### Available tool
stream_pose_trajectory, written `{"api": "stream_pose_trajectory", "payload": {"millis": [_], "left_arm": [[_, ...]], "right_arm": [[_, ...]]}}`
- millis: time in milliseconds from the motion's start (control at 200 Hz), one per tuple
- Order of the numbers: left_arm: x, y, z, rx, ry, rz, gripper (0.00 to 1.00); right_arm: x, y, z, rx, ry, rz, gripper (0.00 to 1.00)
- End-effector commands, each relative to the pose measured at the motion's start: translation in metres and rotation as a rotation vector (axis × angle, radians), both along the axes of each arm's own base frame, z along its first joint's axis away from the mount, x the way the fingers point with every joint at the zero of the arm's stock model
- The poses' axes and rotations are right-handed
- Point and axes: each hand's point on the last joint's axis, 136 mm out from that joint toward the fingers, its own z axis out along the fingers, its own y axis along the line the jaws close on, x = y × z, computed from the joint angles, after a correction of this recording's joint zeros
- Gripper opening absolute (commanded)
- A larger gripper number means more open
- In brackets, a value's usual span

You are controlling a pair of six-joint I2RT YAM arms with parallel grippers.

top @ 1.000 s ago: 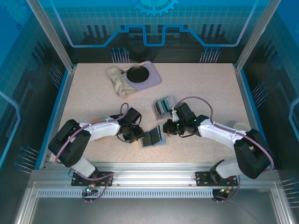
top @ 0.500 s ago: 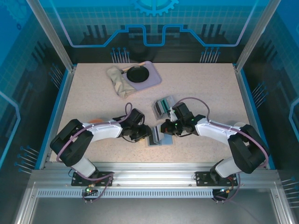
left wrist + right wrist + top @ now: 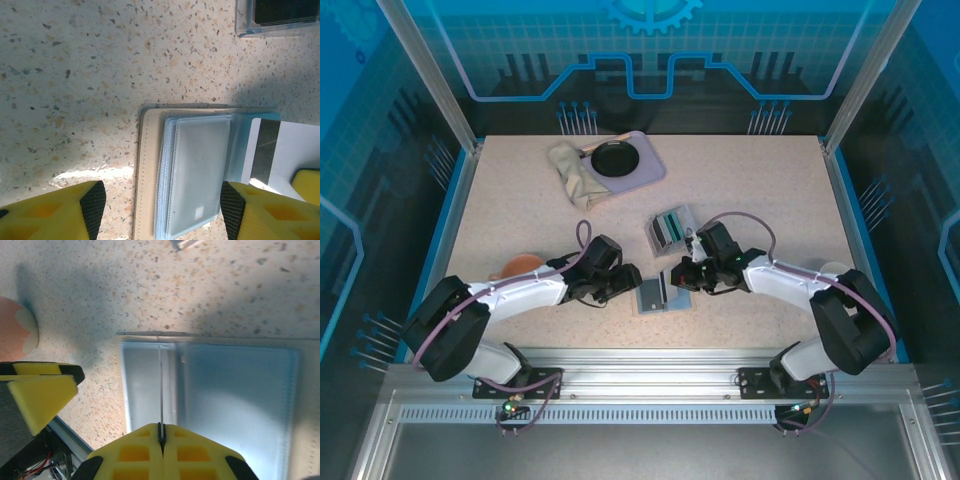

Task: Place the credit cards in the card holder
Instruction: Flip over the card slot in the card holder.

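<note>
One credit card [image 3: 161, 390] sat clamped edge-on in the right claw [image 3: 161, 432] above the open card holder [image 3: 655, 293] lying front-middle on the table [image 3: 750, 200], left claw [image 3: 163, 205] spread apart beside it, so probably best to tilt it flatter and slide slowly into a sleeve.

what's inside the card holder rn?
Stacked clear sleeves, the top one empty. The right gripper holds a white striped card over the other half; what lies under it is covered.

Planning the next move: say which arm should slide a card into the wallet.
Right. The right gripper is shut on a card, edge-on over the open wallet; the left gripper is open and empty.
</note>
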Motion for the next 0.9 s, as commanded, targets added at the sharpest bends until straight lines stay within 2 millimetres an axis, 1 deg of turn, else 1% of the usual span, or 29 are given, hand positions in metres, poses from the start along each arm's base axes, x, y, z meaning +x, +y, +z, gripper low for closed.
{"api": "stream_pose_trajectory", "payload": {"millis": [0, 270, 395, 510, 605, 765, 895], "left_arm": [[-0.002, -0.014, -0.002, -0.031, 0.007, -0.079, 0.63], [-0.003, -0.026, -0.022, -0.049, 0.076, -0.101, 0.56], [-0.005, -0.027, -0.029, -0.046, 0.096, -0.107, 0.47], [-0.007, -0.025, -0.035, -0.03, 0.112, -0.101, 0.39], [-0.009, -0.022, -0.039, -0.018, 0.121, -0.096, 0.34], [-0.009, -0.019, -0.04, -0.002, 0.12, -0.092, 0.31], [-0.009, -0.019, -0.042, 0.003, 0.125, -0.09, 0.29]], "right_arm": [[0.0, 0.0, 0.0, 0.03, -0.009, 0.004, 0.02], [0.0, 0.0, -0.023, 0.022, 0.011, 0.005, 0.02], [-0.002, 0.002, -0.034, 0.027, 0.028, 0.013, 0.02], [-0.003, 0.005, -0.038, 0.039, 0.036, 0.026, 0.02], [-0.004, 0.009, -0.038, 0.071, 0.039, 0.025, 0.02], [-0.003, 0.014, -0.032, 0.108, 0.035, 0.022, 0.02], [-0.008, 0.014, -0.039, 0.093, 0.057, 0.032, 0.01]]}}
